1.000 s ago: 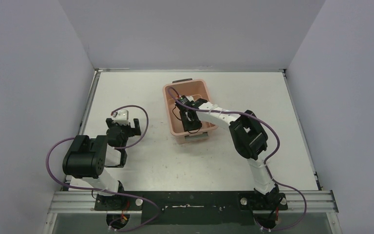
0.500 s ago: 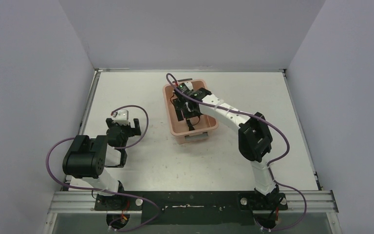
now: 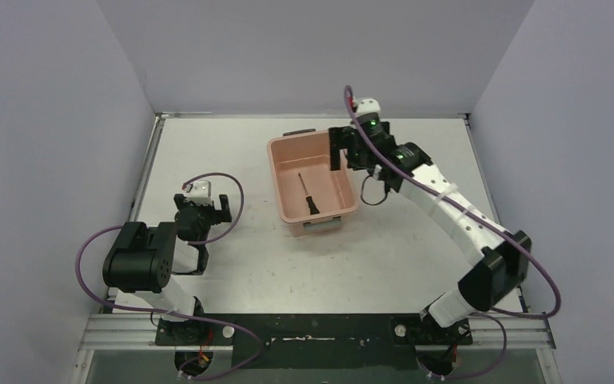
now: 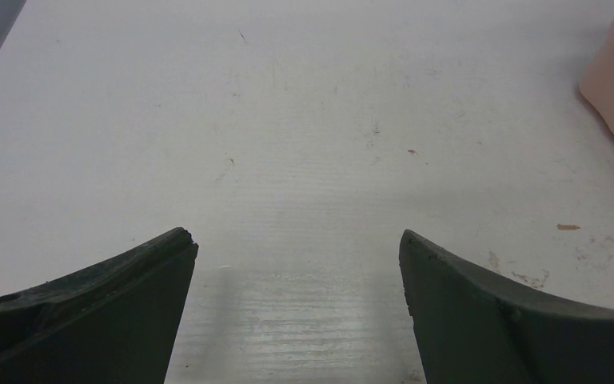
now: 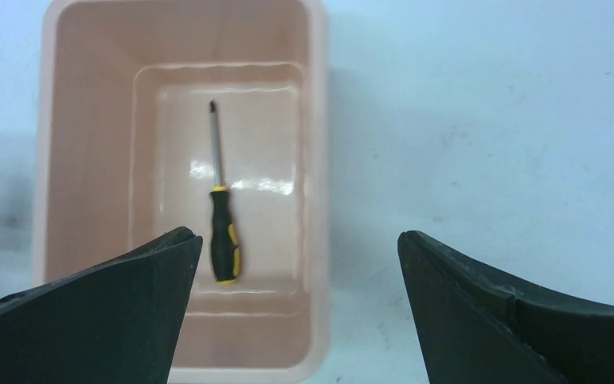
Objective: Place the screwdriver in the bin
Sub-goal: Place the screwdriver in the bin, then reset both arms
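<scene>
Starting at 9 o'clock on the table (image 3: 232, 152), your left gripper (image 4: 296, 240) hangs low over bare surface, jaws spread wide and holding nothing. If you swing it toward 3 o'clock at that height, a finger could shove the bin (image 3: 276, 172), whose pink corner shows at the edge of the left wrist view. In the middle, the screwdriver (image 3: 306, 192) lies flat on the bin floor, tip toward 12 o'clock and handle toward 6, so the job looks done; only a knock that tips the bin would undo it. At the bin's 2 o'clock corner your right gripper (image 3: 342, 149) is raised, jaws wide apart and empty. I'd say the main risk is here: drop or pull back toward 6 o'clock too low and a finger or the purple cable (image 3: 365, 190) could catch the rim.
</scene>
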You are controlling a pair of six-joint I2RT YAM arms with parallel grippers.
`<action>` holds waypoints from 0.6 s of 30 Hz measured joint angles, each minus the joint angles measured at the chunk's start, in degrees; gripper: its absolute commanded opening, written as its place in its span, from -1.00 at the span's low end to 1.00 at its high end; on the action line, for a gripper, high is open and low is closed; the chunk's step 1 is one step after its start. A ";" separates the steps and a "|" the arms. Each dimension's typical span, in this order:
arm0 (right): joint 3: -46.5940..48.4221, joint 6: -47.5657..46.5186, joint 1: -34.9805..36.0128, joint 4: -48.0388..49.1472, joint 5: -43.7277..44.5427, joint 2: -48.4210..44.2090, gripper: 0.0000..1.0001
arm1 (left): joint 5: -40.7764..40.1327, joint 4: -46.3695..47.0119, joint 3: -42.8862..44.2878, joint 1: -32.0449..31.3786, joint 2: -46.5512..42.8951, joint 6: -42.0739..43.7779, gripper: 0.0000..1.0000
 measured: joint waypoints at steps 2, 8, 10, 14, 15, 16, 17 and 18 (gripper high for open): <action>-8.31 -0.22 -3.65 4.66 -0.92 -6.64 1.00 | 0.00 0.00 0.00 0.00 0.00 0.00 0.94; -34.23 0.98 -18.08 19.80 -4.00 -24.24 1.00 | -0.20 0.00 0.00 0.00 0.00 -0.02 0.94; -42.07 1.55 -21.81 24.15 -4.87 -28.57 1.00 | -0.22 -0.02 0.00 0.00 0.00 0.00 0.94; -56.13 2.51 -25.29 31.47 -5.60 -35.98 1.00 | -0.22 -0.02 0.00 0.00 0.00 -0.02 0.94; -58.71 2.69 -25.35 32.81 -5.53 -37.38 1.00 | -0.24 -0.02 0.00 0.00 0.00 -0.02 0.94; -60.94 2.73 -25.35 34.07 -5.49 -38.62 1.00 | -0.24 -0.02 0.00 0.00 0.00 -0.02 0.94; -62.31 2.75 -25.35 34.95 -5.42 -39.45 1.00 | -0.24 -0.02 0.00 0.00 0.00 -0.02 0.94; -63.80 2.73 -25.35 36.22 -5.27 -40.35 1.00 | -0.22 -0.02 0.00 0.00 0.00 -0.02 0.94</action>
